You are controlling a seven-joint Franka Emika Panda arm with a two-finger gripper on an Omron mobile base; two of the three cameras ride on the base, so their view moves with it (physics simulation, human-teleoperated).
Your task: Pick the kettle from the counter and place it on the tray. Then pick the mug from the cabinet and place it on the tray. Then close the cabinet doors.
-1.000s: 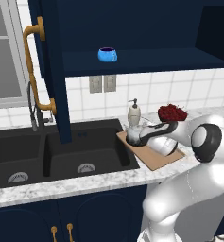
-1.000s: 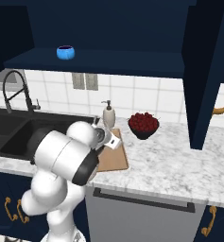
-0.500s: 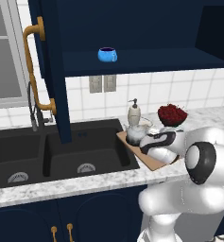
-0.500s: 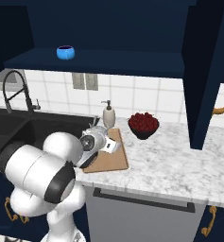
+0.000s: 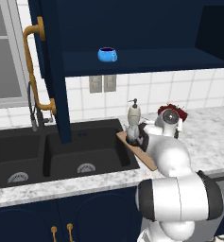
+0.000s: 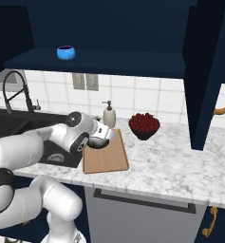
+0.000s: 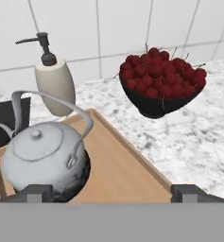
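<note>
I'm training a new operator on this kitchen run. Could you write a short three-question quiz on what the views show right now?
1. True or false: the kettle rests on the tray.
2. Where is the mug? A) sink B) cabinet shelf C) tray
3. Fill in: the fingers stand ___, holding nothing.

Key: 1 true; 2 B; 3 open

Cream soap bottle (image 7: 55, 85) upright by tiled wall; dark cherry bowl (image 7: 159, 87) beside it.
</note>
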